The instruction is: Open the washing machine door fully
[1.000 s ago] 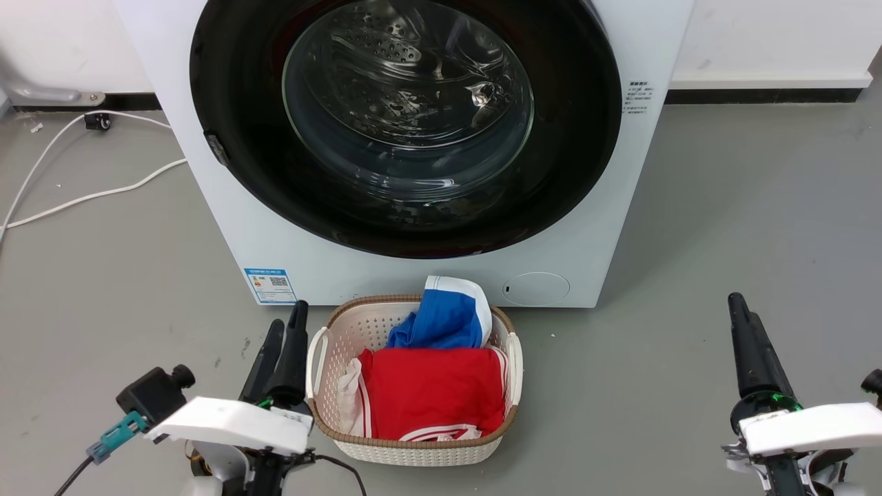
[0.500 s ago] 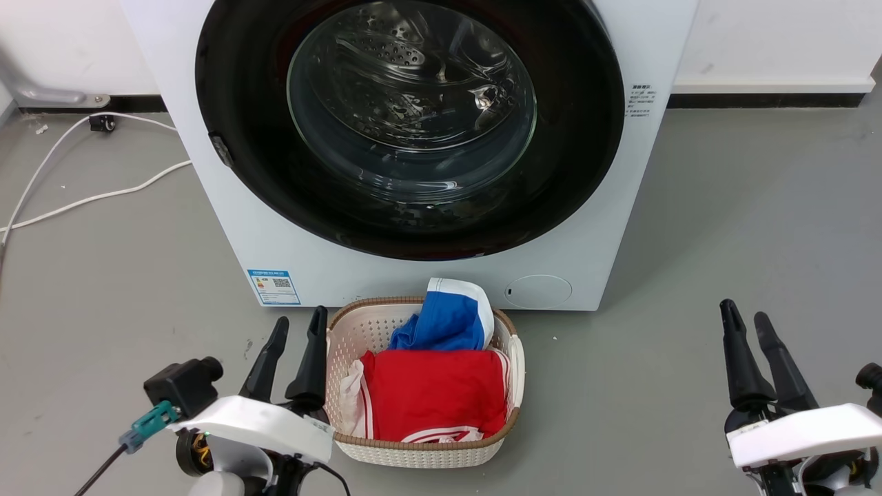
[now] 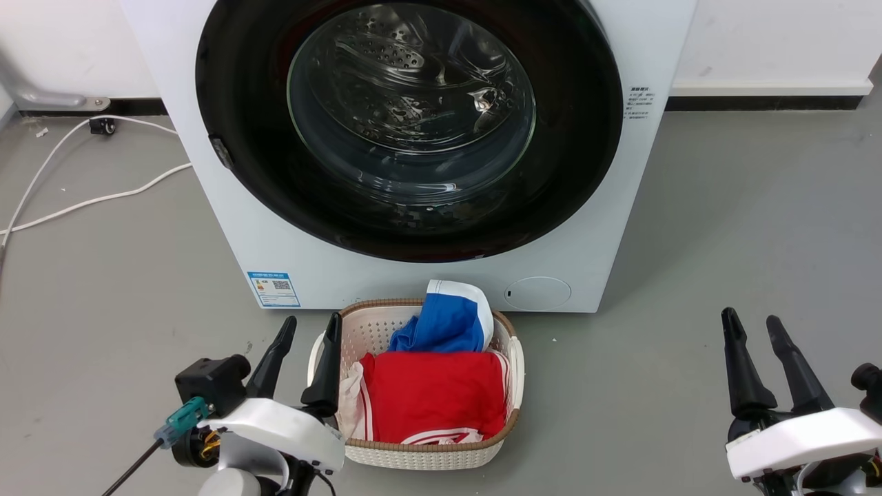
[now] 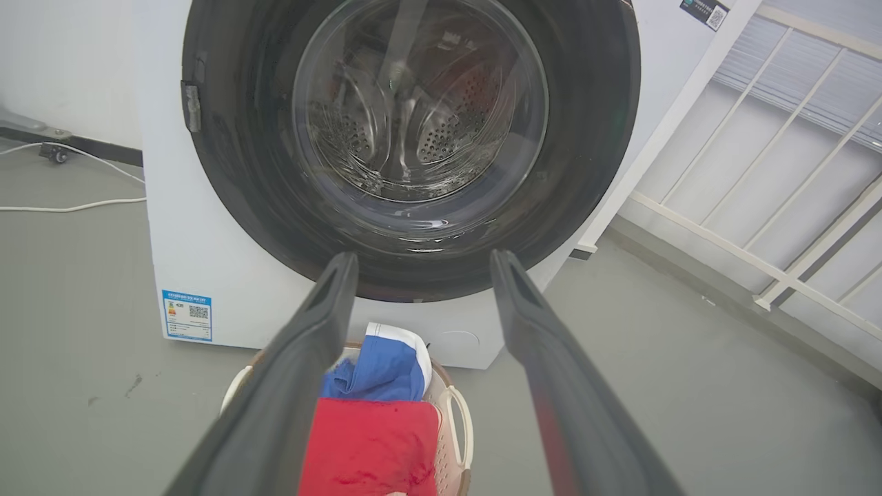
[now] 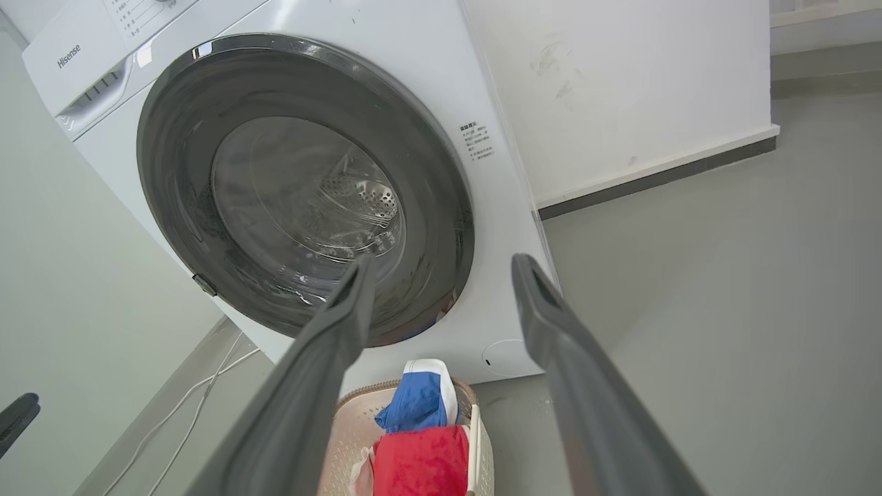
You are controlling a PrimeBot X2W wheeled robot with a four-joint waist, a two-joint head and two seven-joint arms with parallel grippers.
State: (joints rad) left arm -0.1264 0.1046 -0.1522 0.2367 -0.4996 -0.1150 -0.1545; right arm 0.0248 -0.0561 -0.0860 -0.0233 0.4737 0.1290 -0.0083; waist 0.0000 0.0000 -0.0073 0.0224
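Your scene: black and white, one splash of red and blue.
You see the large round glossy black washing machine door (image 3: 413, 238), clear-glassed, in the boxy white washer (image 3: 241, 231) with its small blue-and-white label sticker (image 3: 273, 288); below, the cream perforated plastic basket (image 3: 420, 456), brown-rimmed, holds a red cloth (image 3: 431, 393) striped white and a blue cloth (image 3: 448, 322) edged white, on plain grey floor (image 3: 723, 207).

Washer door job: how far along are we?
Done: nothing yet. The washing machine door sits shut, flush against the white washer.
In hand: the left gripper is beside the laundry basket and the right gripper is over the floor. Both are open, low and clear of the door.
Left: reach the door's edge, pull it loose, swing it fully open.
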